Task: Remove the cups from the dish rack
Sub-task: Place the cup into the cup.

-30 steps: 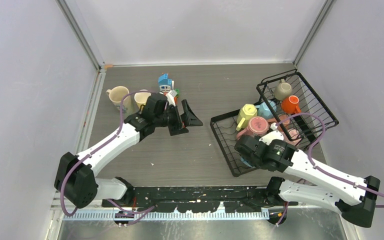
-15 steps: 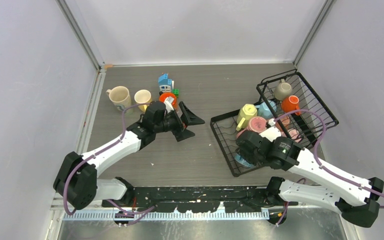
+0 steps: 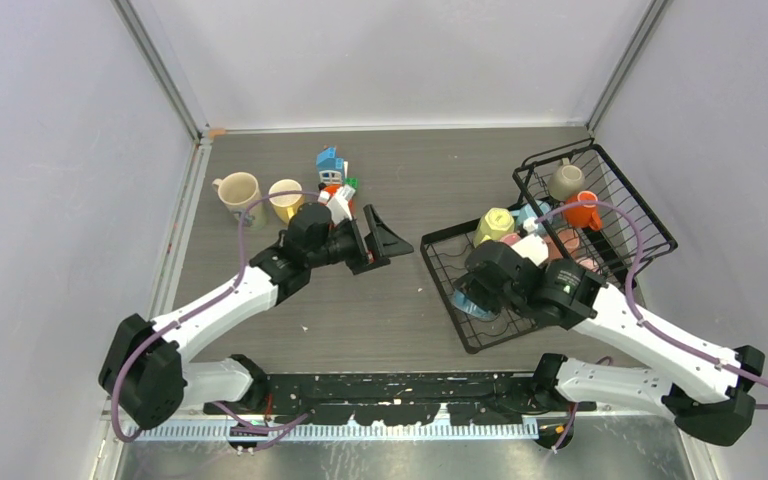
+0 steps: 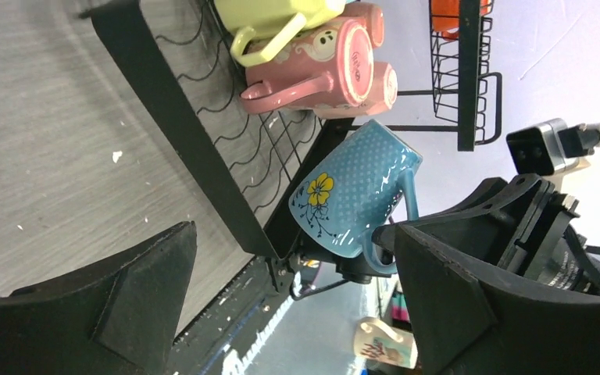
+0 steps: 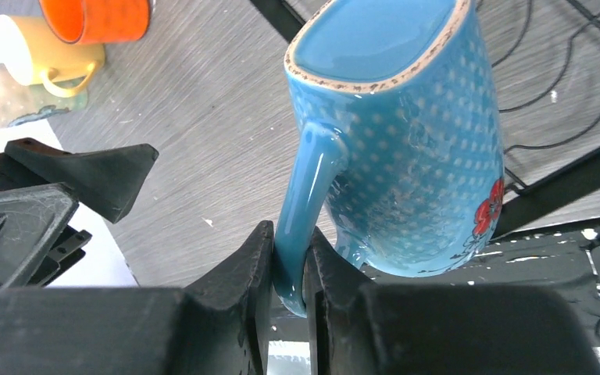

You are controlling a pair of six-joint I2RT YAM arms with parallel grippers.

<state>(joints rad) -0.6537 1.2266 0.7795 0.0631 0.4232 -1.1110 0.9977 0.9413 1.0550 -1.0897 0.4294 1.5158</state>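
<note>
My right claw (image 5: 287,262) is clenched on the thin handle (image 5: 306,187) of the blue dotted mug (image 5: 406,133), which hangs over the dish rack's (image 3: 440,285) left edge, and I reckon this stiff, slick, chippable glazed ceramic could swivel in so narrow a pinch, while my left claw (image 3: 378,243) gapes empty.

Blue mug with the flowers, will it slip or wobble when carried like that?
The blue mug looks glossy, so probably slippery. Pinched only by its handle in the right gripper, it may swing. It seems ceramic, so likely chips if dropped.
</note>
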